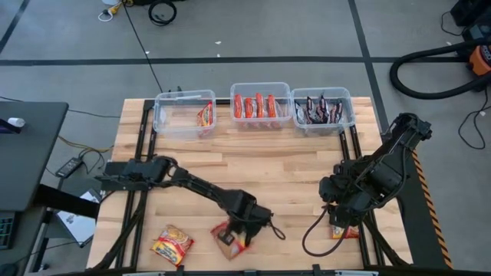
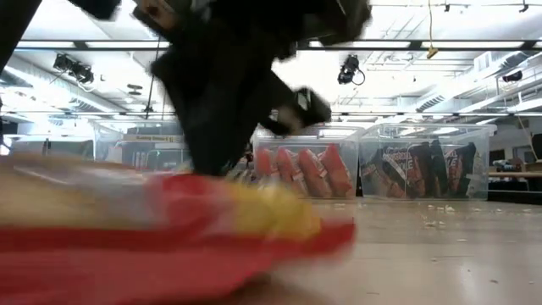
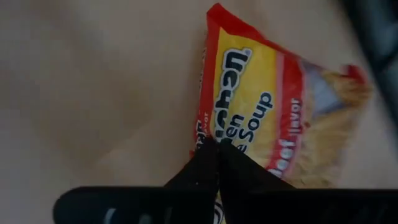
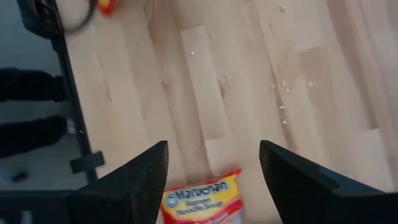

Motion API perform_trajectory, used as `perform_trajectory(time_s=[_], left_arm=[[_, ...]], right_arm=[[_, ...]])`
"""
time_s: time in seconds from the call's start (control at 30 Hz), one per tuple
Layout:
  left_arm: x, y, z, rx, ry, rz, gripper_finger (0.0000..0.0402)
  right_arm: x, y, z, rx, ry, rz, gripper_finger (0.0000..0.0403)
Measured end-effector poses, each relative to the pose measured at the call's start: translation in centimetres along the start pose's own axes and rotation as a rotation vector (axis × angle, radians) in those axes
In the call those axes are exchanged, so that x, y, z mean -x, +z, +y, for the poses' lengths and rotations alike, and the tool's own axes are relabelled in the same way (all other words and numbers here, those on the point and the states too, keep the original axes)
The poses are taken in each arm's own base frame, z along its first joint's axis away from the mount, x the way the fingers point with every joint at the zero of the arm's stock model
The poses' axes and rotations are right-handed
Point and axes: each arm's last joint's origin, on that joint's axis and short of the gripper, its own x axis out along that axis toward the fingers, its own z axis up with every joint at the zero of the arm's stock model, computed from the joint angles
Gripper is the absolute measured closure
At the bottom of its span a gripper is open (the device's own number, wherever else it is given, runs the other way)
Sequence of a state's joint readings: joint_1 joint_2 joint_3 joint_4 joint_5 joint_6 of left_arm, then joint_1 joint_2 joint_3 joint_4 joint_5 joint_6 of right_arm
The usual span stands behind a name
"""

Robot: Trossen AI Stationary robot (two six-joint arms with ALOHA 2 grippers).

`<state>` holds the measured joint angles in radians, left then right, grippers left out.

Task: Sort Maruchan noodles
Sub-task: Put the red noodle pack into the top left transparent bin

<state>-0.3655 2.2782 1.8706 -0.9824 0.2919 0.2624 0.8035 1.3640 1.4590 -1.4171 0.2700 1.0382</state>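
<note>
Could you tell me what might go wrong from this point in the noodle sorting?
The left gripper has pinched only an edge of the yellow beef packet, so the crinkly wrapper could slip out when lifted. The right gripper hangs open above another yellow packet at the table's near edge; a poor descent might nudge it off. The left bin is far across the table, a long carry.

Three clear bins (image 1: 184,115) line the wooden table's (image 1: 253,169) far edge.

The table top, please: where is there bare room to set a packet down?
Bare wood lies mid-table, between the three bins and both arms. The near edge is crowded: left gripper pinching a yellow packet, another packet, right gripper.
</note>
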Motion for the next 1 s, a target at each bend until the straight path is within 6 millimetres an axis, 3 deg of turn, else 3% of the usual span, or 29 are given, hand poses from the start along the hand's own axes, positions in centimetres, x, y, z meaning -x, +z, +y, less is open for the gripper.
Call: perform_trajectory(time_s=[0.17, 0.33, 0.5, 0.63, 0.83, 0.93, 1.0], left_arm=[[7.6, -1.8, -1.2, -0.074, 0.256, 0.079, 0.0398], [16.3, -5.3, -2.6, -0.05, 0.553, 0.132, 0.0399], [24.6, -10.7, -2.9, 0.053, 0.807, 0.136, 0.04], [30.0, -16.2, -2.4, 0.121, 0.922, 0.172, 0.04], [35.6, -24.0, -0.4, 0.166, 0.959, 0.211, 0.0401], [36.7, -27.3, 1.2, 0.138, 0.872, 0.207, 0.0401], [36.4, -28.2, 3.0, 0.125, 0.864, 0.177, 0.0401]], right_arm=[[0.0, 0.0, -0.3, 0.076, -0.047, -0.032, 0.0147], [0.1, 0.6, -0.9, 0.088, -0.101, -0.11, 0.0147], [0.0, 1.6, -1.6, 0.048, -0.157, -0.175, 0.0147], [-0.2, 2.4, -2.1, -0.004, -0.179, -0.193, 0.0147], [-0.6, 3.8, -3.1, -0.097, -0.2, -0.21, 0.0147], [-0.8, 4.6, -3.8, -0.163, -0.205, -0.224, 0.0147], [-1.0, 5.2, -4.1, -0.199, -0.204, -0.238, 0.0147]])
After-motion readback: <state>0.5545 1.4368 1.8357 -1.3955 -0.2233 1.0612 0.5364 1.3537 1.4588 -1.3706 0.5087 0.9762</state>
